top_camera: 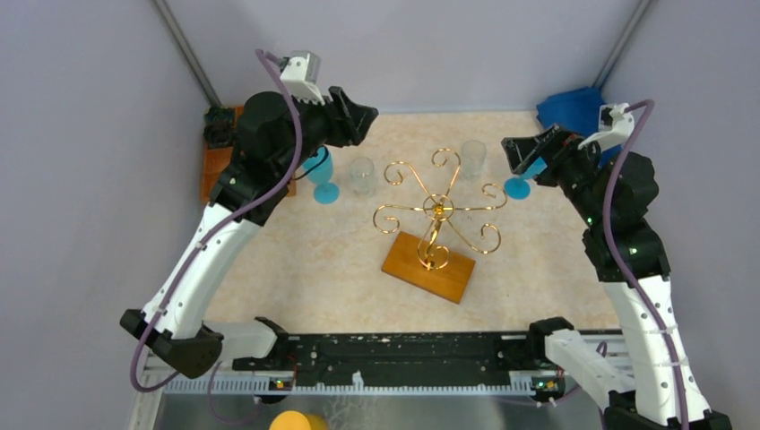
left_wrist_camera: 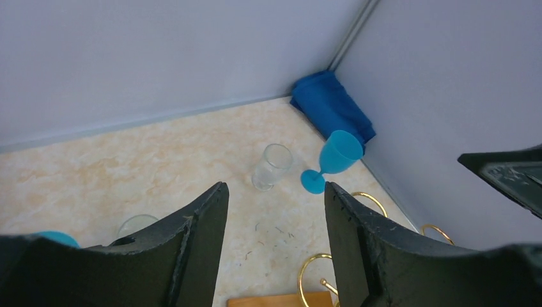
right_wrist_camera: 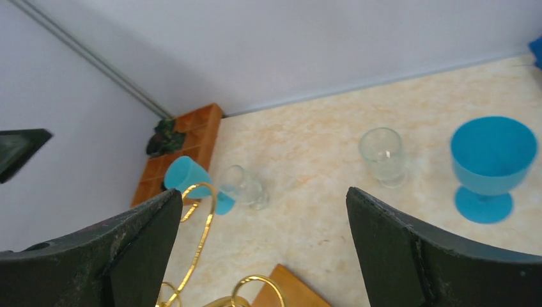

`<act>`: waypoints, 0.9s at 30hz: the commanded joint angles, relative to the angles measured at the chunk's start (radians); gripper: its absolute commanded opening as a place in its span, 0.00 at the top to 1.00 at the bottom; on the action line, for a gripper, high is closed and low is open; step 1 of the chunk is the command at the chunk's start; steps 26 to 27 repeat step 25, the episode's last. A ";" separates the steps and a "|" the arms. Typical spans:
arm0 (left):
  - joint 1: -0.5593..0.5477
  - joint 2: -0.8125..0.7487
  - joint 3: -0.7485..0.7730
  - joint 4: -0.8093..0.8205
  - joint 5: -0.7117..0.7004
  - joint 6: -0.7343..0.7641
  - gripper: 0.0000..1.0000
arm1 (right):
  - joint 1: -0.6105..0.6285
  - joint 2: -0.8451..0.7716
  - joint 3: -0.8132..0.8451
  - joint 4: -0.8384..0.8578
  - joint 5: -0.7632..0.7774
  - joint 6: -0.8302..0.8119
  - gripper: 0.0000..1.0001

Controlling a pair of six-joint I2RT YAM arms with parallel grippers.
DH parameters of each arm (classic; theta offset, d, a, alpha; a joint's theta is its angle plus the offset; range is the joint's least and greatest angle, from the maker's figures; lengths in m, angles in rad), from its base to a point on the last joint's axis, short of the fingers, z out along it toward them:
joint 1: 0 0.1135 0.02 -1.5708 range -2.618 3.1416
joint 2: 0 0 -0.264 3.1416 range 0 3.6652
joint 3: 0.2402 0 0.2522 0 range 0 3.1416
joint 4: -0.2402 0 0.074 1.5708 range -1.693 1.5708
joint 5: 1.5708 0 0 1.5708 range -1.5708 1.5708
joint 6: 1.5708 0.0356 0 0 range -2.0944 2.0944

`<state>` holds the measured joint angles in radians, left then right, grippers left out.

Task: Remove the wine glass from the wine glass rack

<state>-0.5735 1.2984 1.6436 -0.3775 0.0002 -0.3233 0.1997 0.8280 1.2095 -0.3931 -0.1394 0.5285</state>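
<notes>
The gold wire wine glass rack stands mid-table on its orange-brown wooden base; nothing hangs on its arms. Two blue wine glasses stand on the table, one to the left and one to the right of the rack. Two clear glasses stand behind it. My left gripper is open and empty, raised above the left glasses. My right gripper is open and empty, just above the right blue glass. The left wrist view shows that glass and gold scrolls.
A blue cloth lies in the back right corner. A wooden block with a dark object sits at the back left. Grey walls enclose three sides. A yellow object lies below the near rail.
</notes>
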 commanded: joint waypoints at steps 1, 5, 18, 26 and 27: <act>0.000 -0.072 -0.143 0.172 0.108 0.009 0.36 | -0.004 0.002 0.034 -0.091 0.196 -0.101 0.01; -0.001 -0.163 -0.233 0.198 0.076 0.023 0.34 | -0.004 0.007 -0.001 -0.103 0.269 -0.108 0.01; -0.001 -0.176 -0.242 0.176 0.049 0.030 0.34 | -0.004 0.059 0.025 -0.185 0.411 -0.071 0.01; -0.001 -0.174 -0.243 0.172 0.041 0.033 0.34 | -0.004 0.054 0.008 -0.180 0.449 -0.135 0.01; -0.001 -0.174 -0.243 0.172 0.041 0.033 0.34 | -0.004 0.054 0.008 -0.180 0.449 -0.135 0.01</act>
